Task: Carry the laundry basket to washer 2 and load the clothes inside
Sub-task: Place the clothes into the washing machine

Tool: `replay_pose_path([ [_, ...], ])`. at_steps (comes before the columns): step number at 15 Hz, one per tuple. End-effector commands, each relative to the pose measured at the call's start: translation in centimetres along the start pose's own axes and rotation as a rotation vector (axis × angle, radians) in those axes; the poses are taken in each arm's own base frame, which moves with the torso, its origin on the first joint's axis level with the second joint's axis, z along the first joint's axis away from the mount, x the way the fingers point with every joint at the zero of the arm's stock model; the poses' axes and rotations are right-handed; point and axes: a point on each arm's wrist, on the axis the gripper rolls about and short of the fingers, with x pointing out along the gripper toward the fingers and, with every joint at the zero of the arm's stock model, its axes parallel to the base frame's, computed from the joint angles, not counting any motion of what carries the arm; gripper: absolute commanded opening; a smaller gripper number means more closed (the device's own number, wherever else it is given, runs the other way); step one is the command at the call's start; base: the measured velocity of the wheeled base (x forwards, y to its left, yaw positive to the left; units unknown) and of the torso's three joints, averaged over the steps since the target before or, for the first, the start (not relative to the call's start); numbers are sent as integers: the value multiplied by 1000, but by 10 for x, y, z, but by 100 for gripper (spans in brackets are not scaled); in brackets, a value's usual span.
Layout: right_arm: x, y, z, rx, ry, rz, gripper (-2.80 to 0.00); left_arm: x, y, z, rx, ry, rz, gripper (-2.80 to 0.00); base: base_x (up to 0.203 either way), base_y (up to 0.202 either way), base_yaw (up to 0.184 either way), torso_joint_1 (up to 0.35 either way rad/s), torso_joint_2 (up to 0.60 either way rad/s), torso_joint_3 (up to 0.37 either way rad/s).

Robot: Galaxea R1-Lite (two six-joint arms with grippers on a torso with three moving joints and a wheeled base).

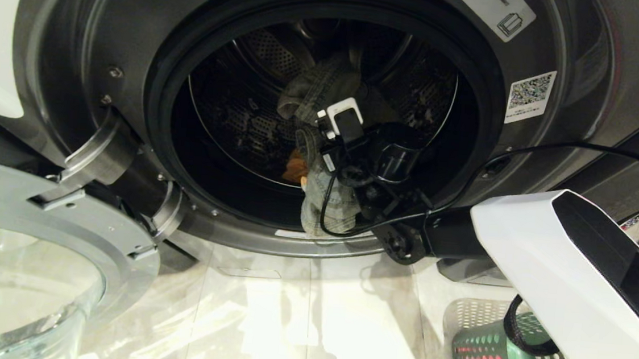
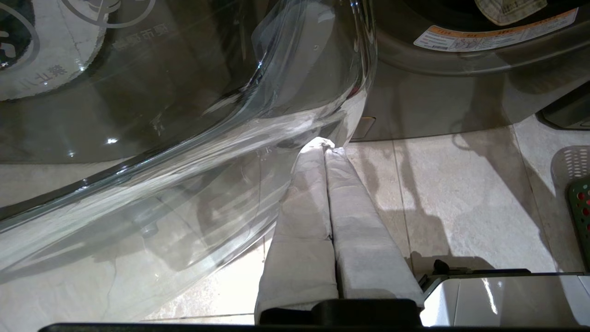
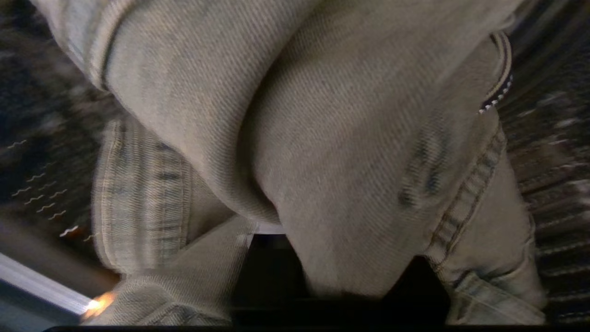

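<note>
Floor: pale stone tiles (image 1: 285,319) run up to the foot of the machine, glare and shadows across them.
Washer: washer 2 (image 1: 68,40) fills the scene, dark grey, its mouth wide open onto the perforated drum (image 1: 244,116).
Door: glass door (image 1: 15,281) swung out to the robot's left, chrome ring on its hinge.
Right gripper: right gripper (image 1: 323,137) reaches in through the opening, wrist and cable trailing behind it.
Its fingers: wrapped in cloth; I cannot tell whether they clamp the denim or have let go.
Clothes: grey denim garment (image 1: 318,91) bunched around that gripper, partly hanging over the drum's lip; something orange (image 1: 297,169) lies beneath.
Left gripper: left gripper (image 2: 328,150) low beside the door glass, padded fingers (image 2: 304,216) pressed together, holding nothing.
Basket: laundry basket (image 1: 482,358) on the floor at the robot's right, below the washer, pink cloth showing through its holes.
</note>
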Motion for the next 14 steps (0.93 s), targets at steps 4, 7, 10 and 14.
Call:
replay_pose_path([
  [4,5,-15,7,3,-44,-51,0,0,0,0,0,-1,1,-280,0,0,0,0,0,0],
  [7,4,-17,11,6,-51,-56,0,0,0,0,0,0,1,-280,0,0,0,0,0,0],
  [10,-13,-15,6,-2,18,2,0,0,0,0,0,1,1,-280,0,0,0,0,0,0],
  [14,-73,-19,29,121,174,157,0,0,0,0,0,0,1,-280,0,0,0,0,0,0],
])
